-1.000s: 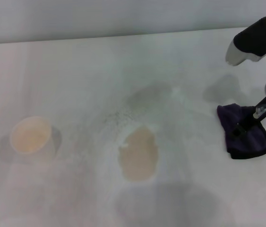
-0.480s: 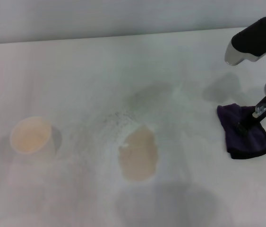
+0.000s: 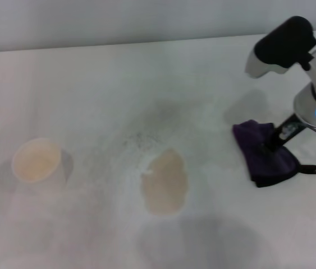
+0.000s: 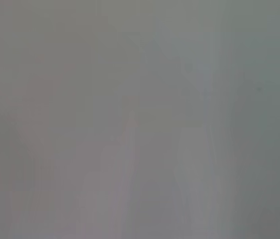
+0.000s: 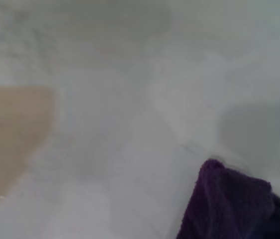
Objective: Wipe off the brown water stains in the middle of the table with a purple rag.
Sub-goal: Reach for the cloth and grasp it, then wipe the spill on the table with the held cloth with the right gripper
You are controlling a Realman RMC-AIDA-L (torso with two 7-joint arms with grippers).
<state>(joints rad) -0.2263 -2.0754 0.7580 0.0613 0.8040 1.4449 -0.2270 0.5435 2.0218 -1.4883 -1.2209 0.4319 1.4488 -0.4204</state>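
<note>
Right gripper [image 3: 274,141] jaws pinch one purple rag [image 3: 264,154]; one brown water stain [image 3: 165,182], one cup [image 3: 36,161].

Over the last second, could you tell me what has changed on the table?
The right gripper, down on the purple rag, has dragged it along the table toward the brown water stains, though the two are still apart. The stains and the paper cup have not moved. The left arm is out of sight.
</note>
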